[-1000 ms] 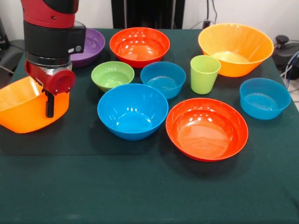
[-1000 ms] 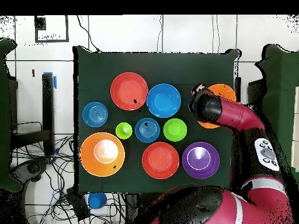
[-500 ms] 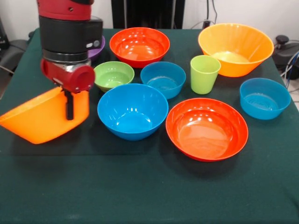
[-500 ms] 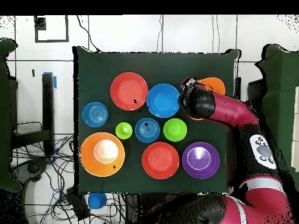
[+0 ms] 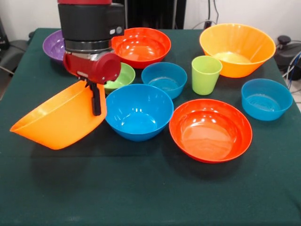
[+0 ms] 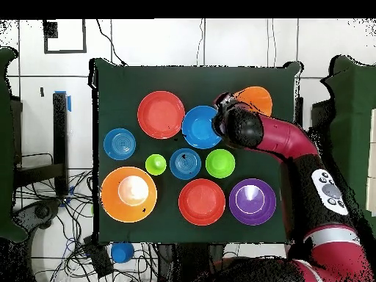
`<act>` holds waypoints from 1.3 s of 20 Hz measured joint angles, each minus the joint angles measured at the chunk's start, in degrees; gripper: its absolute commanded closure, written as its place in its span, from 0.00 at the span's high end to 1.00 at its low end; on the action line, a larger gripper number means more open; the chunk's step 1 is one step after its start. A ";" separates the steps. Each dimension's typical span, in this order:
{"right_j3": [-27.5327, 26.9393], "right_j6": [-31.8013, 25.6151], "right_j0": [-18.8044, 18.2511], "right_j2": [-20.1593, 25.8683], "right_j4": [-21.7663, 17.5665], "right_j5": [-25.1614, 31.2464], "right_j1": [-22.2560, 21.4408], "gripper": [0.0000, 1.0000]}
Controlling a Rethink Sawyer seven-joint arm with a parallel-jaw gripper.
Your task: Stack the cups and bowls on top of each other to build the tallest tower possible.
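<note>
Fingers of the gripper (image 5: 96, 96) clamped on the rim of a big orange bowl (image 5: 61, 117), tilted, lower left of the front view, touching the large blue bowl (image 5: 138, 110); probably headed there for nesting. No tower yet. Green cup (image 5: 205, 74) upright, upper right. Dark green cloth over the worktop (image 5: 150, 193); white wall, cables behind.

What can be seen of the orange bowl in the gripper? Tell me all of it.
The orange bowl is big, glossy plastic, round, with a flaring wall and a thin rim. It is tilted steeply, its mouth turned up and to the picture's left in the front view. The gripper is shut on its rim, one dark finger down the outer wall. It is lifted beside the big blue bowl; whether they touch cannot be told. In the overhead view the arm covers much of it.
</note>
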 measured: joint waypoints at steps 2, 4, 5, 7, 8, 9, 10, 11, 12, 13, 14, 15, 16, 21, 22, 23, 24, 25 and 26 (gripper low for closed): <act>0.70 0.00 -0.10 0.77 -0.01 0.00 -1.02 0.00; 1.19 0.00 -0.05 1.30 -0.02 -0.01 -1.92 0.00; 1.32 0.00 -0.03 1.45 -0.04 -0.01 -2.24 0.00; 1.36 0.00 0.09 1.63 -0.04 -0.24 -2.79 0.00; 1.35 0.00 0.20 1.63 -0.05 -0.61 -3.19 0.00; 1.35 0.00 0.26 1.64 -0.06 -0.99 -3.37 0.00; 1.36 0.00 0.30 1.65 -0.10 -1.36 -3.48 0.00; 1.37 0.00 0.37 1.66 -0.13 -2.90 -3.64 0.00; 1.38 0.00 0.36 1.71 -0.14 -3.79 -3.67 0.00; 1.41 0.00 0.35 1.77 -0.14 -5.15 -3.69 0.00; 1.45 0.00 0.34 1.86 -0.15 -6.26 -3.69 0.00; 1.50 0.00 0.33 1.94 -0.15 -7.37 -3.68 0.00; 1.62 0.00 0.27 2.18 -0.15 -9.13 -3.68 0.00; 2.72 0.00 -0.54 4.27 -0.14 -19.44 -3.67 0.00; 2.96 0.00 -0.71 4.73 -0.19 -21.52 -3.64 0.00; 3.35 0.00 -0.87 5.34 -0.53 -25.05 -3.60 0.00; 3.49 0.00 -0.89 5.54 -0.70 -26.46 -3.56 0.00; 3.62 0.00 -0.89 5.73 -0.86 -27.75 -3.55 0.00; 3.78 0.00 -0.87 5.91 -1.06 -29.24 -3.53 0.00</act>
